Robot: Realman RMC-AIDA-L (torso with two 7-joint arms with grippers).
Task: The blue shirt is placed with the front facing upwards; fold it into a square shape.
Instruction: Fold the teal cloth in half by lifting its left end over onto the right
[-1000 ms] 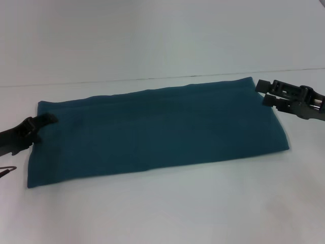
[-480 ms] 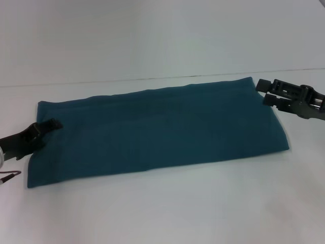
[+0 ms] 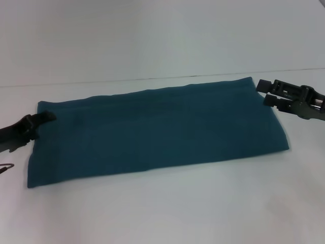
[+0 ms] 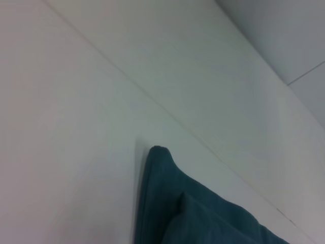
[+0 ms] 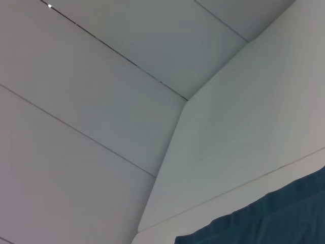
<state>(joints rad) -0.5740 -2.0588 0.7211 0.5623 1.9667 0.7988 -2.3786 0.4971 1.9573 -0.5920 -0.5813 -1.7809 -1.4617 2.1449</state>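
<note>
A plain white, matte, flat worktop [image 3: 167, 213] fills the head view from 3 o'clock round through 6 to 9 o'clock. Its far edge runs as a thin dark seam [image 3: 101, 81] across the view, rising slightly toward 3 o'clock. Beyond it, toward 12 o'clock, stands a smooth pale grey-white wall [image 3: 152, 35]. The right wrist view shows pale grey-white panels [image 5: 86, 101] divided by 4 thin dark joint lines. Light is soft and even, with no hard shadows.
</note>
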